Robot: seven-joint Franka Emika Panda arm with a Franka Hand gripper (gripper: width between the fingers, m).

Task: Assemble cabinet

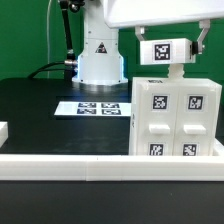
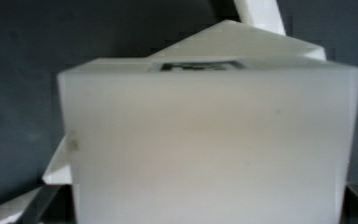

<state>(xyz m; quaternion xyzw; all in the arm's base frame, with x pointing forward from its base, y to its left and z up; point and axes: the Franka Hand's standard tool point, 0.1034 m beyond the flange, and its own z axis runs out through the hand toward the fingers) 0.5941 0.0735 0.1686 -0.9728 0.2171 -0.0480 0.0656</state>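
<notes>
The cabinet [image 1: 175,125] is a large white box standing at the exterior view's right, with two tagged panels on its near face. A smaller white tagged piece [image 1: 165,50] is held just above its top, with a narrow white part reaching down to the box. My gripper [image 1: 170,42] comes down from the top and is shut on this piece, one finger on each side. In the wrist view the white piece [image 2: 202,130] fills more than half the picture, with a tag near its far edge. The dark fingers [image 2: 25,208] show only at the corners.
The white robot base [image 1: 100,55] with a triangle sticker stands at the back centre. The marker board [image 1: 95,107] lies flat on the black table in front of it. A white rim [image 1: 90,165] runs along the front, and a white block [image 1: 3,131] sits at the exterior view's left edge.
</notes>
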